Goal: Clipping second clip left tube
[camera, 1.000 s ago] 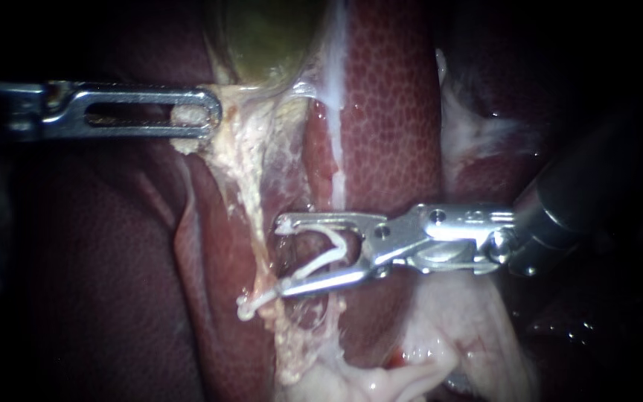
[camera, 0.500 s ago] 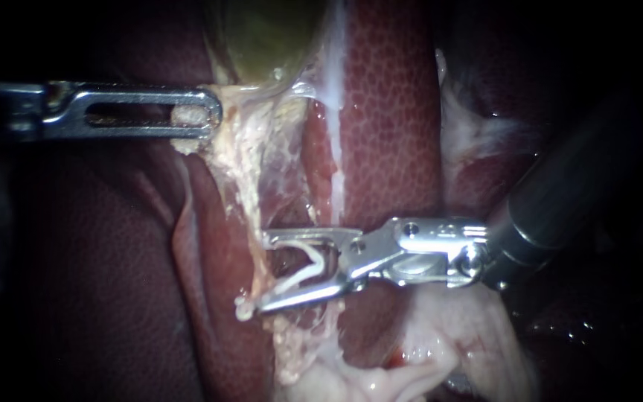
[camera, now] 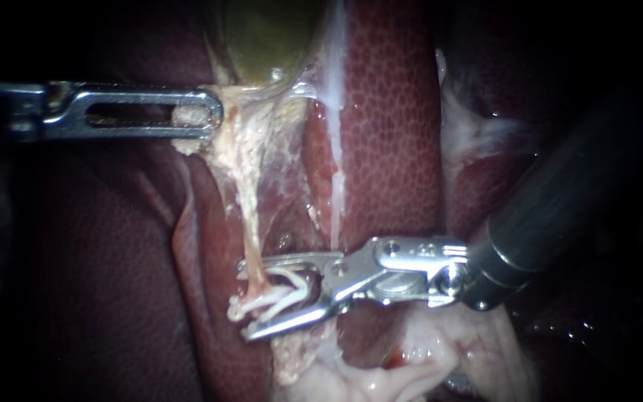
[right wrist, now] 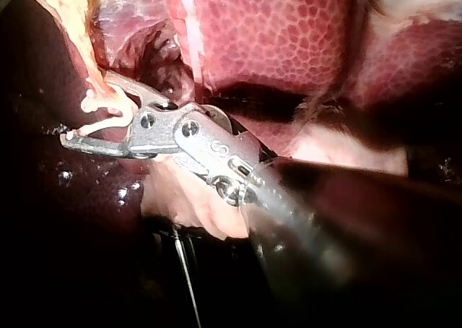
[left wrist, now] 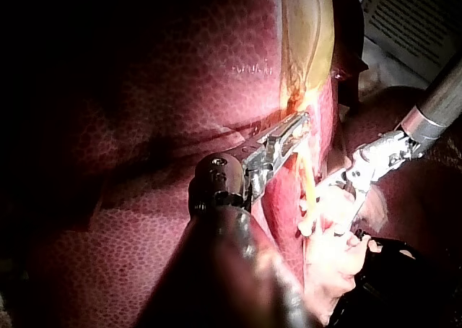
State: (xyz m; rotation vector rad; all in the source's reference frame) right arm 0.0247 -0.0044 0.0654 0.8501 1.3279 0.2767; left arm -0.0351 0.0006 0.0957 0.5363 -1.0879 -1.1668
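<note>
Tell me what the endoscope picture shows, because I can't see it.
The right instrument holds an open white clip at a thin pale tube, in front of the dark red liver. The left instrument grips pale tissue just below the greenish gallbladder.
</note>
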